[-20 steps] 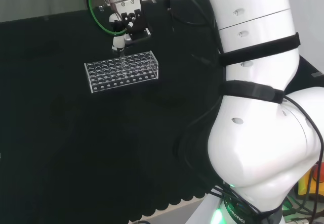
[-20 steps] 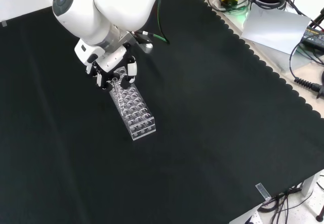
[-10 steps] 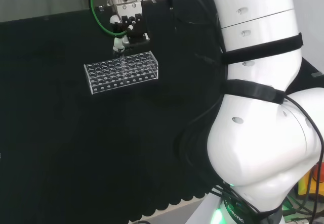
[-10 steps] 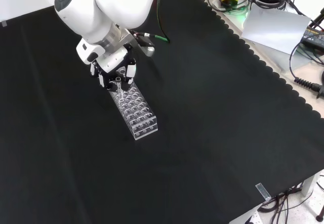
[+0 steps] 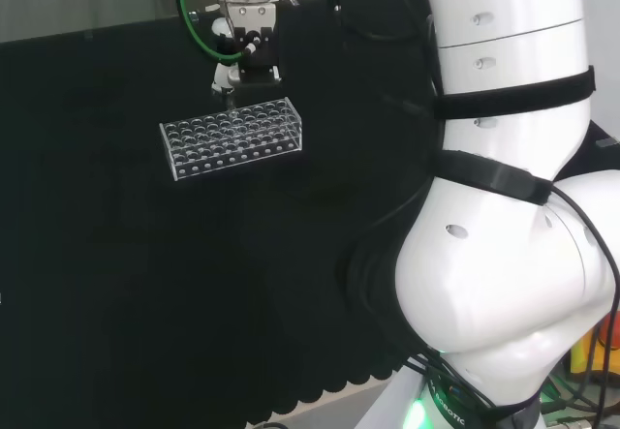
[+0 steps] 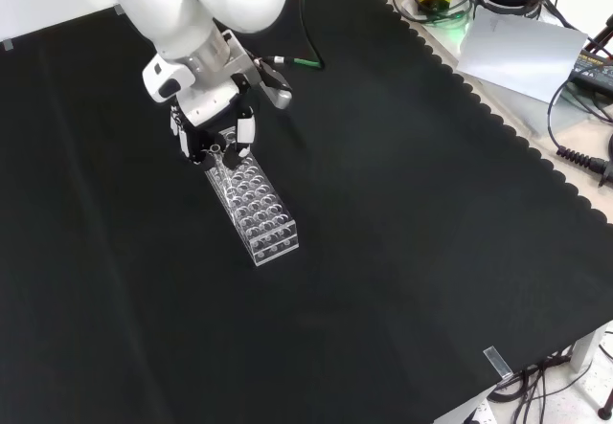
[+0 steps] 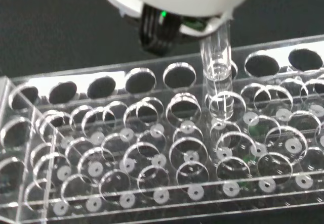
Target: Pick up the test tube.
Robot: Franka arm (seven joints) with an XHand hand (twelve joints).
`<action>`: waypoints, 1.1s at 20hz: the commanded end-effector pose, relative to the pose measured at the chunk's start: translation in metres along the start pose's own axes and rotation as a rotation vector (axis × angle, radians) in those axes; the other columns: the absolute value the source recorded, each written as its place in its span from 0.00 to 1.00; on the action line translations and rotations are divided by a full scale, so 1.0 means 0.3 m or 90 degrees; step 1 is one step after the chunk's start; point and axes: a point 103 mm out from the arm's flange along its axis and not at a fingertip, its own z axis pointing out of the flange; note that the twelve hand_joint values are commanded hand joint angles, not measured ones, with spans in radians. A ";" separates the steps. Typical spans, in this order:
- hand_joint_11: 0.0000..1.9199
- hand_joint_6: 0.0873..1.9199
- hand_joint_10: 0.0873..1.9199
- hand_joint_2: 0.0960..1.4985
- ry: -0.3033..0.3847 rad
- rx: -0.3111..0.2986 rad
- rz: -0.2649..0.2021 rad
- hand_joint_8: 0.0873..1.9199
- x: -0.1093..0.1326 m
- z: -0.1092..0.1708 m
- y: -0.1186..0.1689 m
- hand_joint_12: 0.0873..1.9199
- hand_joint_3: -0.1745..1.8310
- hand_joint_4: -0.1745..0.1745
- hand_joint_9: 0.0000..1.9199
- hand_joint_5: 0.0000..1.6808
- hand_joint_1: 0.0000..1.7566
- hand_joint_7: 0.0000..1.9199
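Hand (image 6: 213,129) pinching test tube (image 7: 216,67) over clear rack (image 6: 252,204) on black cloth (image 6: 402,213) w/ scalloped edge

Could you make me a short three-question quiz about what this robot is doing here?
1. True or false: the robot hand is above one end of the clear rack in the front view.
2. What does the robot hand hold? A) a sponge B) a clear test tube C) a spoon
3. Fill in: in the wrist view, the lower end of the test tube is still inside a ____ of the rack.

Key: 1 true; 2 B; 3 hole.
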 end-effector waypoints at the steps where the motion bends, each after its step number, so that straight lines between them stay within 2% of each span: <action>1: 0.48 0.35 0.28 0.35 0.021 -0.003 0.007 0.41 -0.016 -0.029 -0.014 0.58 0.46 0.00 0.67 0.74 0.81 0.68; 9: 0.48 0.35 0.28 0.35 0.059 -0.015 0.012 0.42 -0.030 -0.105 -0.041 0.58 0.47 0.00 0.67 0.74 0.81 0.68; 22: 0.48 0.35 0.28 0.34 0.071 -0.067 0.006 0.42 -0.053 -0.360 -0.106 0.59 0.47 0.00 0.67 0.74 0.81 0.69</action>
